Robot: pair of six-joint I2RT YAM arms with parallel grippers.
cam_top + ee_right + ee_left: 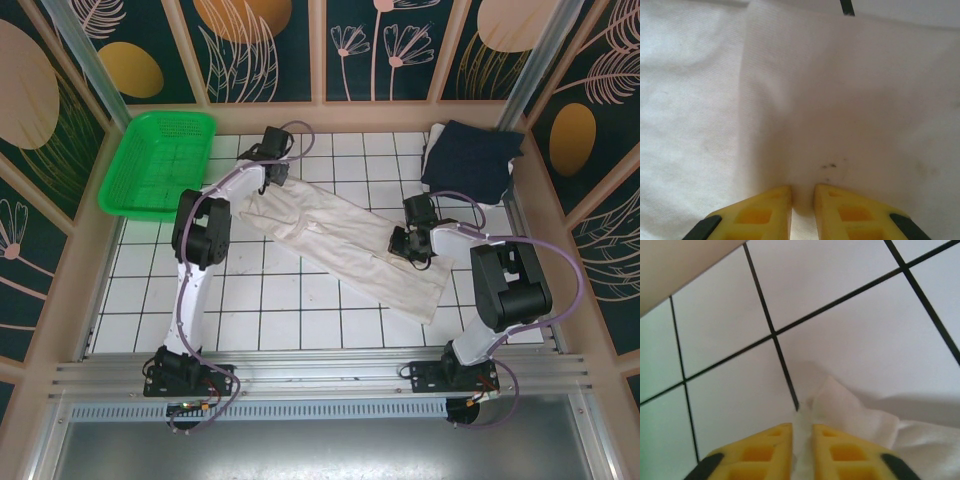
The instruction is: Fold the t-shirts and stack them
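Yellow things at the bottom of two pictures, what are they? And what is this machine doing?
Those are the tips of the robot's pincers. Two robot arms are bolted to a tiled table. One picture looks down from above. The other two come from a small camera on each wrist. On the table lie a long cream t-shirt, a navy t-shirt at far right and a green basket at far left. The left pincer and right pincer each pinch the cream t-shirt.

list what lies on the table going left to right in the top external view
green basket → cream t-shirt → navy t-shirt
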